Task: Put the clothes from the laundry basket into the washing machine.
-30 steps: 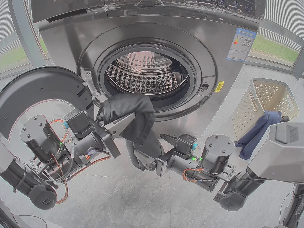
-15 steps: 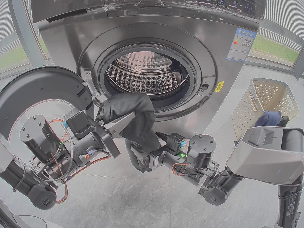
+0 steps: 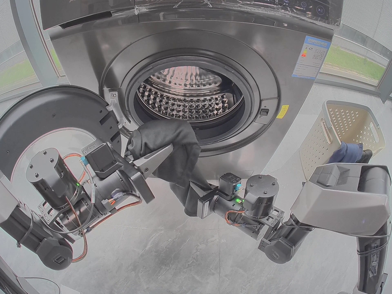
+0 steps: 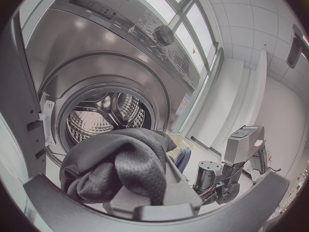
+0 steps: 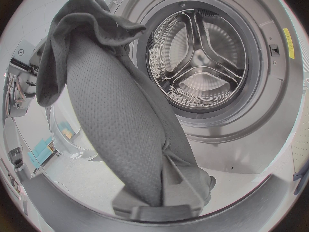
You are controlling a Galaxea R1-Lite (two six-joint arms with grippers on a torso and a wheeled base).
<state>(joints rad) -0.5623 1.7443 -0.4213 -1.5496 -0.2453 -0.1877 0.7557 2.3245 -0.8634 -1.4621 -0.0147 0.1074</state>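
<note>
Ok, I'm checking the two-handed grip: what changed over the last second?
The right gripper swung toward the robot's left, seems to have closed on the black garment's hanging lower end, and lifted it slightly. The left gripper stays shut on the garment's upper part in front of the open washing machine. The laundry basket has not moved.

Pale grey marbled floor below. Tall windows let in bright, even daylight, with green grass beyond the glass. A plain white wall stands off to the right.
</note>
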